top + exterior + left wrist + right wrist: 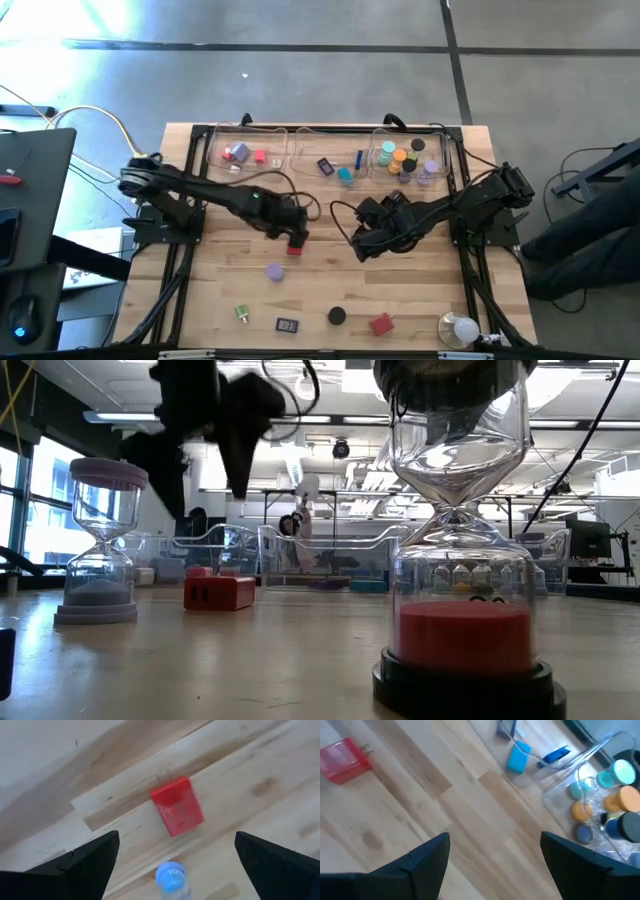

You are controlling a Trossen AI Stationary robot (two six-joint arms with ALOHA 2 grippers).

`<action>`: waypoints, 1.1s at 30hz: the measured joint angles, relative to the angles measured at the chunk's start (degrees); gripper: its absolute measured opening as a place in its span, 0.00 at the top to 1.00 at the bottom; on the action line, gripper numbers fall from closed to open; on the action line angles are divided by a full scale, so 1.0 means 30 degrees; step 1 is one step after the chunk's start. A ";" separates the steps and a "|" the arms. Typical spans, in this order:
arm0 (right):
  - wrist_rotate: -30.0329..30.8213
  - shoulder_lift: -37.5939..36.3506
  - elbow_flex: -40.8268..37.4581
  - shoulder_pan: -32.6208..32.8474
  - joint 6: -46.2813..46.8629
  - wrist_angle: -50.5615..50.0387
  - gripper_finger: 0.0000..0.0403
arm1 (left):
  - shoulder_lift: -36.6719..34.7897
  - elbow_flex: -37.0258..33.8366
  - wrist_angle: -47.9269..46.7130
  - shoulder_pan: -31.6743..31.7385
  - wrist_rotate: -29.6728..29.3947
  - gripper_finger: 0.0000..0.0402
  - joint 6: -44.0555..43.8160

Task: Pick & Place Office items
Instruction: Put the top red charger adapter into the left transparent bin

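Left tool wide open, empty; red block at 12 o'clock on tabletop, nearer than right tool.

the table is pale wood planks with visible grain, matt. the trays are clear glossy plastic. the red block looks like smooth plastic with two metal prongs. the hourglass is shiny clear glass or plastic on a black base.

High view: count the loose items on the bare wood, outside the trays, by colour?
red blocks: 2
lavender cap: 1
black cap: 1
green piece: 1
dark clip: 1
white bulb: 1
Total: 7
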 joint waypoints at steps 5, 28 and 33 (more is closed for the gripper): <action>0.0605 0.0000 -0.0274 0.0000 -0.0479 -0.0150 0.26 | 0.2015 0.0000 0.0443 -0.0067 0.0112 0.03 -0.1577; 0.0461 0.0007 -0.3373 0.0000 0.0717 0.0354 0.26 | 0.5046 -0.0007 0.3138 0.0006 0.1060 0.03 -0.2648; 0.0511 0.0007 -0.3373 0.0109 0.0710 0.0571 0.26 | 0.5884 0.0024 0.3278 0.0006 0.1687 0.03 -0.2514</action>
